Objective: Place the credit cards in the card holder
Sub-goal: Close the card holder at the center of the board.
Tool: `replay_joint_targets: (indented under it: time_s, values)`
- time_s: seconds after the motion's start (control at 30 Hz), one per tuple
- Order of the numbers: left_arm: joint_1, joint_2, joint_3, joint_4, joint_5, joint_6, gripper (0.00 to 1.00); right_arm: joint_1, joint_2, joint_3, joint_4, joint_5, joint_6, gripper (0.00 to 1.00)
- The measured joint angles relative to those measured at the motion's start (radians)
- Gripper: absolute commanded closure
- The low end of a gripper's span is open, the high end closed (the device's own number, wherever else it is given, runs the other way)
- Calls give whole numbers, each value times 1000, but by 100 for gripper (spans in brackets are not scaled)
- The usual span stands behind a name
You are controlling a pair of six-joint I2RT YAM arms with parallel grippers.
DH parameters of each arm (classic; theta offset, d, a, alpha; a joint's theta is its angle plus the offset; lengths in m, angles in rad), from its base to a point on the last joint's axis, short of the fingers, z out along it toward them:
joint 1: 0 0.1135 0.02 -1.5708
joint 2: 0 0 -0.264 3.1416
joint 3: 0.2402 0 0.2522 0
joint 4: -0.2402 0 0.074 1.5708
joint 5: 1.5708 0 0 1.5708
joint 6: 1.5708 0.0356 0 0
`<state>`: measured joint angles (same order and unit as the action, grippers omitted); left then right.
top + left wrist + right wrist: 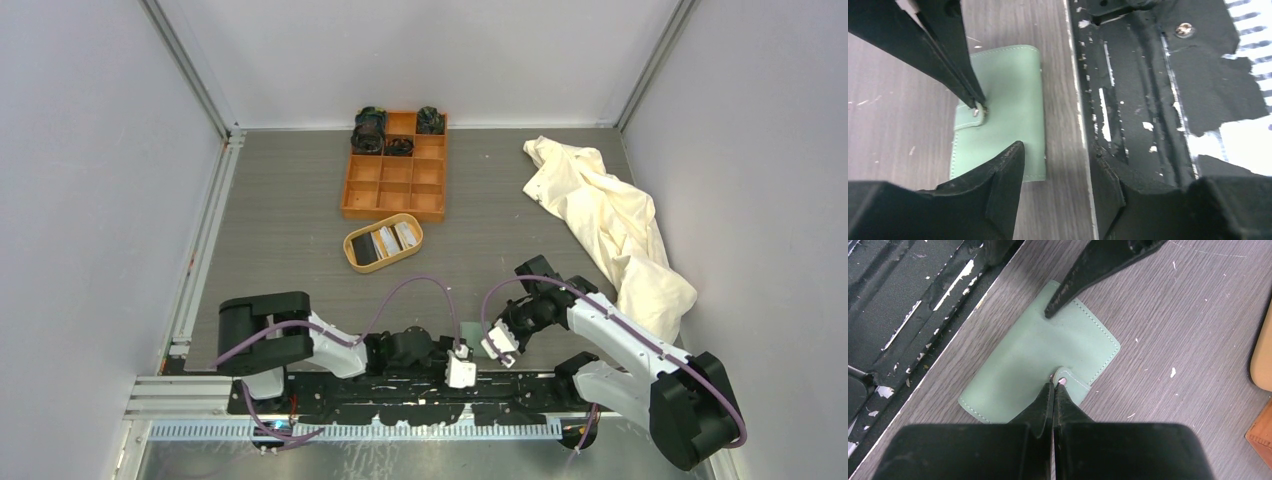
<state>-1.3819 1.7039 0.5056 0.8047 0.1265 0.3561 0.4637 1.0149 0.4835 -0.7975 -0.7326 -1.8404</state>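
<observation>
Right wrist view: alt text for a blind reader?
A closed sage-green card holder lies flat on the grey table beside the black base plate. The right gripper, shut, has its tips at the strap tab; a left gripper finger points at the holder's far end.

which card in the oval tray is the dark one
The card at the left end of the tray. It is black, while the cards beside it to the right are pale.

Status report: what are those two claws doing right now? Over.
Left gripper open at holder. Right gripper shut, tips on its snap. Holder closed, flat. Cards in tray; nothing blocking.
</observation>
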Motion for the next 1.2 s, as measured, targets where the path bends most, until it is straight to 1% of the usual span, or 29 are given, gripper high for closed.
replay_joint_targets:
  time_s: [0.17, 0.3, 0.43, 0.6, 0.9, 1.2]
  values:
    - [2, 39, 5, 68, -83, 72, 50, 0, 0, 1, 2, 1, 9, 99]
    - [3, 50, 20, 70, -130, 90, 51, 0, 3, 1, 2, 0, 11, 99]
    - [3, 58, 39, 48, -148, 89, 53, 0, 6, 3, 3, -1, 15, 99]
    - [2, 58, 57, 14, -153, 71, 58, 0, 7, 5, 4, 0, 30, 99]
    - [13, 58, 67, -1, -152, 17, 63, -14, 13, 14, 4, -6, 65, 99]
    - [41, 51, 70, -10, -98, -28, 65, -29, 14, 20, 2, -6, 67, 99]
